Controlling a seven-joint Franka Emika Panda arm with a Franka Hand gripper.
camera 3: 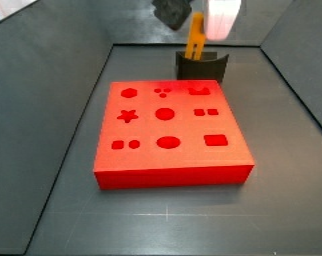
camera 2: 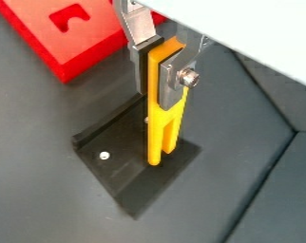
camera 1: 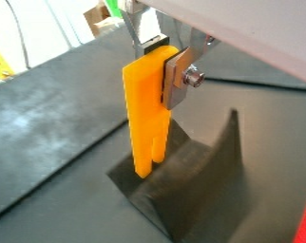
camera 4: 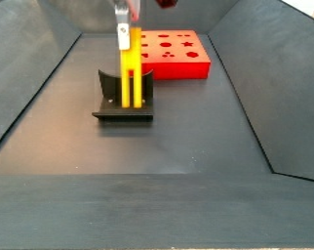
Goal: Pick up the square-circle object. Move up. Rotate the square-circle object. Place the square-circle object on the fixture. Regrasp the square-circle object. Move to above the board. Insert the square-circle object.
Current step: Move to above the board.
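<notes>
Above the fixture, the gripper holds the square-circle object upright, pinching it near its upper end. Both wrist views show a flat silver finger pressed against one side of the yellow-orange bar; the opposite finger is visible beside the bar in the second wrist view.

The lower end of the square-circle object reaches the fixture's base plate, just in front of the dark upright wall. Contact with the plate cannot be confirmed from these views, although the tip appears to meet the surface in a wrist view. That lower end is forked (two short prongs with a narrow slot between them).

In a side view, the bar stands vertically against the fixture, with the gripper directly above it. The board lies on the tabletop just beyond the fixture, near it but apart.

In a side view from the opposite direction, the board occupies the foreground, and the fixture stands behind its far edge with the bar rising from it into the gripper.
</notes>
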